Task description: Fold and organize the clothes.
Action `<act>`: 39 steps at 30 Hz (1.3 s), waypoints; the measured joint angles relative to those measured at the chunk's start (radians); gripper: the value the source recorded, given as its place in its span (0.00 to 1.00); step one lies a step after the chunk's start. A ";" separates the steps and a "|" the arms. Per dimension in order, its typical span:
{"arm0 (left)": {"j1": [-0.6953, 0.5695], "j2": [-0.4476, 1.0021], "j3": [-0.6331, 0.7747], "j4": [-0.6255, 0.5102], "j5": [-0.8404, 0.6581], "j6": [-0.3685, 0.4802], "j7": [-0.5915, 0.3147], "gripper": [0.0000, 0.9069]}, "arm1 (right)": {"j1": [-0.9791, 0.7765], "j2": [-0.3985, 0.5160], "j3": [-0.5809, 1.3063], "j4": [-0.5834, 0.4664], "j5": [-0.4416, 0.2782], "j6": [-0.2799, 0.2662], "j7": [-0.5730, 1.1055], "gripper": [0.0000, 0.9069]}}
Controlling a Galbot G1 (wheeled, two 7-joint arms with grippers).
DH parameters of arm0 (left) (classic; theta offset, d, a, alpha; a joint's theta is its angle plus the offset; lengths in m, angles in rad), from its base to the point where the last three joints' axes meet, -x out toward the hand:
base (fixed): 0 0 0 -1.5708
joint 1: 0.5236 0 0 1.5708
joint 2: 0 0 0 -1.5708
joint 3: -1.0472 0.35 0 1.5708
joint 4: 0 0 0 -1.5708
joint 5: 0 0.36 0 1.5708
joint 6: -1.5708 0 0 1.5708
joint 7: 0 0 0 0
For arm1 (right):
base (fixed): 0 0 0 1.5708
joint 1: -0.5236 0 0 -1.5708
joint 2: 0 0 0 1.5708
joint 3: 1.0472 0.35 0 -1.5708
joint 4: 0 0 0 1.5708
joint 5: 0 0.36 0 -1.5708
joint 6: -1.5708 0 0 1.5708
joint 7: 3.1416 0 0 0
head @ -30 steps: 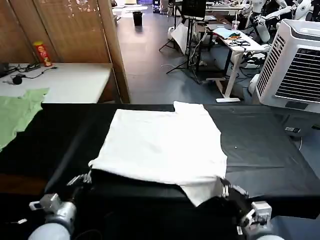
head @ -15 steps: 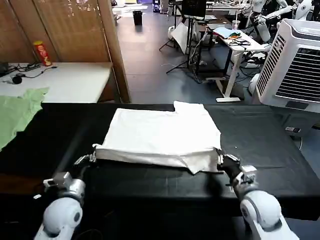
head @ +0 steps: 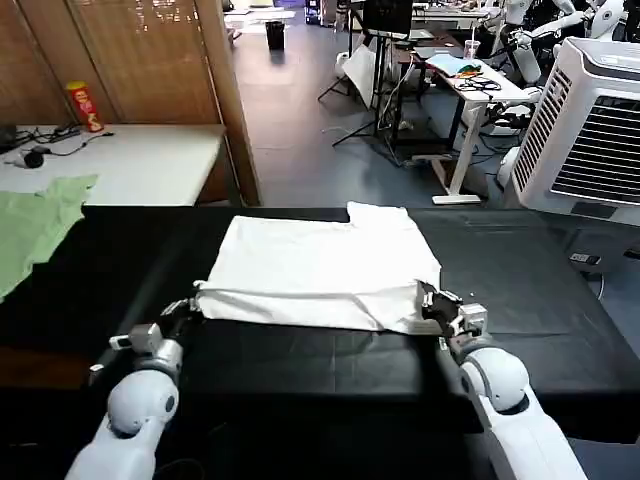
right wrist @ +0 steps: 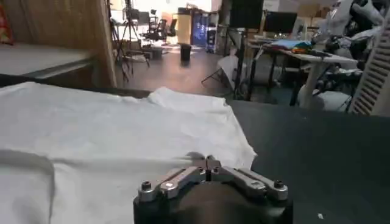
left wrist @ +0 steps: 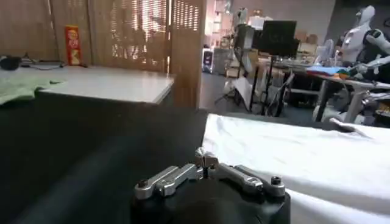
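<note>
The white T-shirt [head: 325,268] lies in the middle of the black table [head: 120,260], with its long side running left to right across the robot's front and one short sleeve [head: 380,215] sticking out at the far edge toward the room behind. Its near part is doubled over onto itself, so a thick rolled edge runs along the near side from one gripper to the other. The cloth is plain white and softly creased, and no print or lettering shows on the side facing up. The left gripper [head: 186,311] is at the near left corner of that fold, its fingers closed on the cloth there. The right gripper [head: 430,301] is at the near right corner, likewise pinching the folded edge. In each wrist view the fingers come together at a point just above the wrist, against the white cloth. A light green garment [head: 35,225] lies at the far left, partly on the black table and partly on a white table [head: 150,165] behind it. A red and yellow can [head: 84,108] stands upright on the white table; its label is too small to read.
</note>
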 joint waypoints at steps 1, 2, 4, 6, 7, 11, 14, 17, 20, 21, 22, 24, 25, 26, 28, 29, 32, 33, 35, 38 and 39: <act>-0.006 -0.001 0.002 0.006 0.007 0.001 0.001 0.97 | -0.008 -0.006 0.005 0.014 0.010 -0.013 -0.003 0.97; -0.013 -0.001 0.005 0.012 0.017 0.003 0.004 0.97 | -0.016 -0.010 0.007 0.029 0.014 -0.020 -0.005 0.97; -0.019 -0.003 0.006 0.017 0.028 0.004 0.009 0.97 | -0.040 -0.022 0.014 0.068 0.021 -0.036 -0.012 0.97; -0.019 -0.004 0.006 0.019 0.031 0.005 0.010 0.97 | -0.078 -0.037 0.026 0.121 0.021 -0.052 -0.016 0.97; -0.019 -0.004 0.005 0.019 0.032 0.005 0.011 0.97 | -0.098 -0.045 0.033 0.146 0.018 -0.055 -0.016 0.97; -0.007 0.001 -0.001 0.015 0.029 0.010 0.011 0.97 | -0.184 -0.060 0.069 0.224 0.009 -0.056 -0.011 0.97; 0.008 0.007 -0.009 0.000 0.011 0.027 0.014 0.97 | -0.232 -0.059 0.084 0.246 -0.002 -0.055 -0.008 0.97; 0.029 0.010 -0.016 -0.018 -0.010 0.044 0.023 0.97 | -0.262 -0.053 0.087 0.259 -0.012 -0.057 -0.007 0.97; 0.055 0.013 -0.023 -0.030 -0.030 0.058 0.037 0.97 | -0.270 -0.048 0.088 0.262 -0.017 -0.059 -0.006 0.94; 0.063 0.015 -0.025 -0.031 -0.037 0.064 0.042 0.97 | -0.271 -0.046 0.087 0.261 -0.018 -0.059 -0.006 0.84; 0.070 0.016 -0.027 -0.031 -0.044 0.069 0.045 0.84 | -0.272 -0.045 0.087 0.258 -0.018 -0.059 -0.007 0.82; 0.079 0.019 -0.030 -0.029 -0.054 0.075 0.052 0.70 | -0.272 -0.042 0.084 0.253 -0.018 -0.060 -0.008 0.71; 0.082 0.020 -0.032 -0.026 -0.060 0.079 0.060 0.49 | -0.273 -0.039 0.083 0.249 -0.018 -0.060 -0.008 0.66; 0.085 0.022 -0.034 -0.023 -0.068 0.083 0.065 0.19 | -0.274 -0.037 0.082 0.247 -0.018 -0.060 -0.008 0.56; 0.087 0.025 -0.034 -0.021 -0.076 0.088 0.072 0.09 | -0.279 -0.033 0.082 0.246 -0.018 -0.060 -0.008 0.27; 0.086 0.025 -0.035 -0.019 -0.078 0.089 0.072 0.02 | -0.281 -0.032 0.081 0.247 -0.018 -0.060 -0.008 0.23; 0.081 0.025 -0.037 -0.011 -0.089 0.091 0.072 0.00 | -0.285 -0.032 0.080 0.248 -0.017 -0.061 0.000 0.09; 0.081 0.025 -0.038 -0.011 -0.095 0.091 0.072 0.00 | -0.287 -0.032 0.079 0.251 -0.016 -0.063 0.006 0.08; 0.082 0.029 -0.038 -0.010 -0.106 0.093 0.072 0.00 | -0.291 -0.036 0.078 0.257 -0.009 -0.071 0.017 0.05; 0.086 0.034 -0.038 -0.012 -0.116 0.095 0.072 0.00 | -0.297 -0.047 0.079 0.270 0.017 -0.088 0.033 0.03; 0.090 0.037 -0.038 -0.015 -0.121 0.096 0.072 0.00 | -0.300 -0.055 0.079 0.277 0.028 -0.095 0.039 0.02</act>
